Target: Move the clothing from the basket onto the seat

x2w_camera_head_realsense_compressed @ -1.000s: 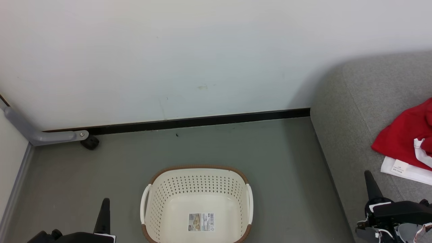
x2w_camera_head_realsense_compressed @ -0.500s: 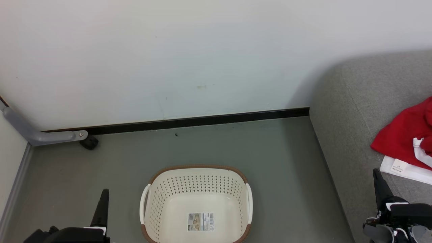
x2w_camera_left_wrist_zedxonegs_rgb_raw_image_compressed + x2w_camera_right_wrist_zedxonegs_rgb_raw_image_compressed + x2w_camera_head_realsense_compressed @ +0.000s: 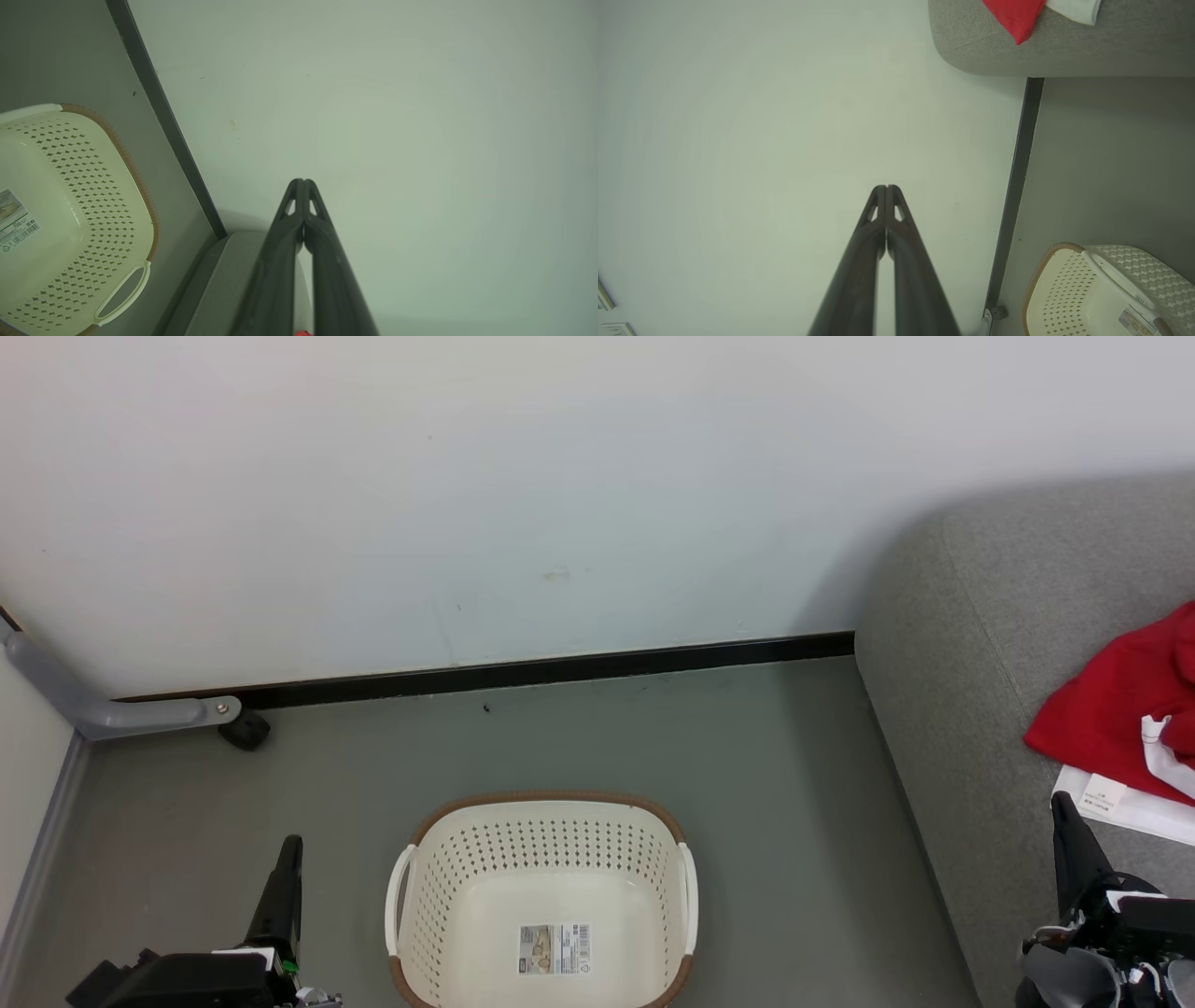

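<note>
L gripper point(image 3: 288, 868) & R gripper point(image 3: 1074, 840) low in head view, both jaws clenched, empty. Between them basket point(image 3: 546, 798) holds no cloth, just sticker point(image 3: 556, 949). Far R, clothing point(image 3: 1111, 719) lies on seat point(image 3: 962, 644). Job looks done. Best: draw R arm back clear of cloth, no snag. Vs 1 s ago: both grippers sit higher, L more so; clothing unmoved.
</note>
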